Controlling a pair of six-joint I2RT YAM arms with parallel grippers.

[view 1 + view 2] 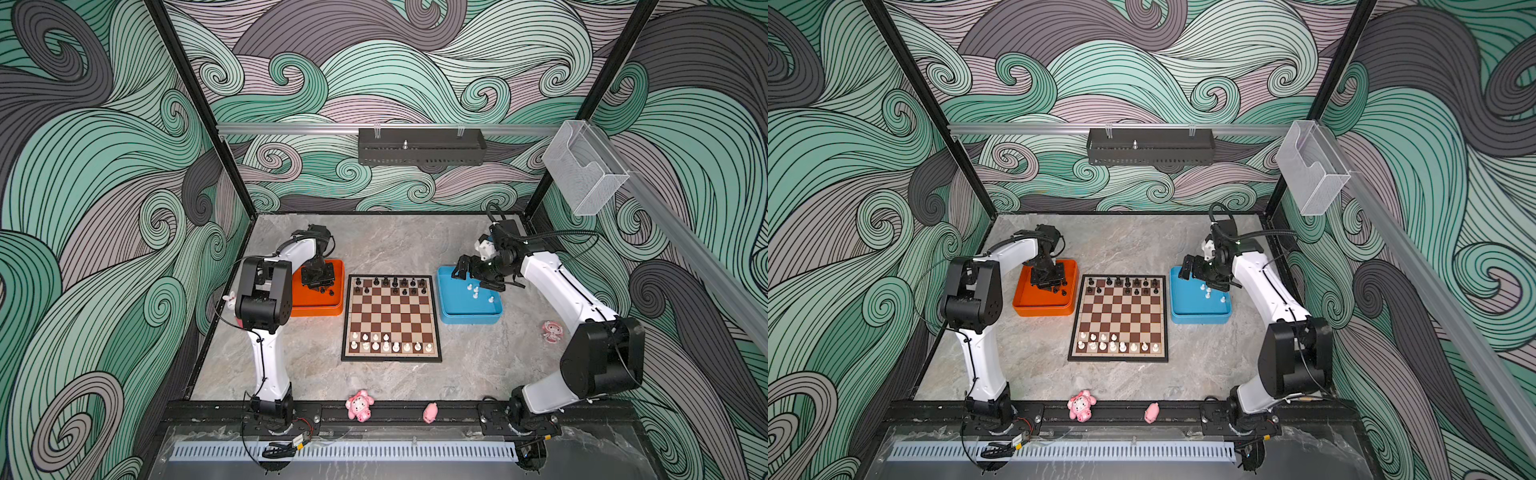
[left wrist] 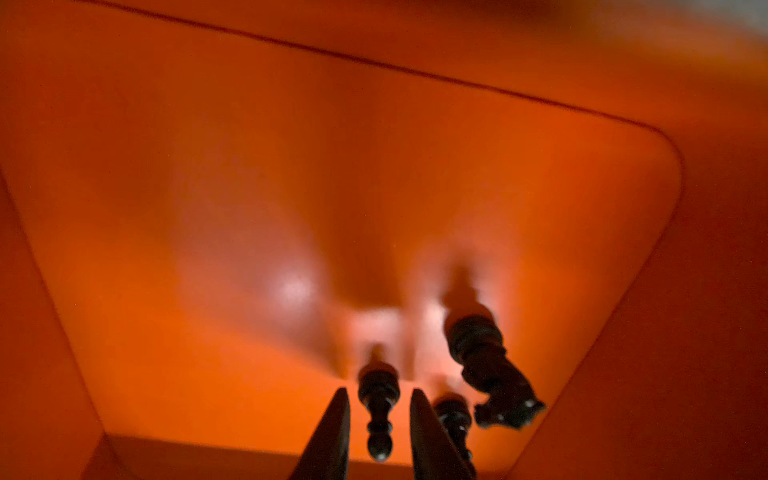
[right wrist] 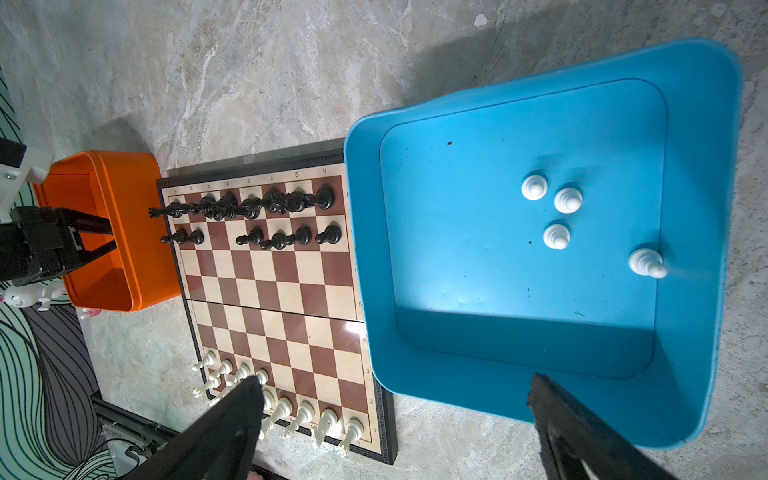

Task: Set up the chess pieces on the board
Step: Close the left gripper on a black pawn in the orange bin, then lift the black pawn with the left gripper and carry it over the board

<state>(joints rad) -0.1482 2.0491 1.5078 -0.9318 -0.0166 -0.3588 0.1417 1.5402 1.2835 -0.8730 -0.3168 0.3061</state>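
This is a robot laboratory cell, not a home. A left arm (image 1: pixel 270 365) and a right arm (image 1: pixel 557 286) are bolted on a black rail (image 1: pixel 397 412) at the front of a stone-pattern table (image 1: pixel 399 245). Printed wave walls (image 1: pixel 83 187) close three sides, held by black posts (image 1: pixel 198 104). An aluminium bar (image 1: pixel 291 129) at the back carries a black metal basket (image 1: pixel 422 149), and a silver mesh box (image 1: pixel 582 170) hangs on the right side. The board (image 1: pixel 390 316) lies between an orange tray (image 1: pixel 316 309) and a blue tray (image 1: pixel 469 318).
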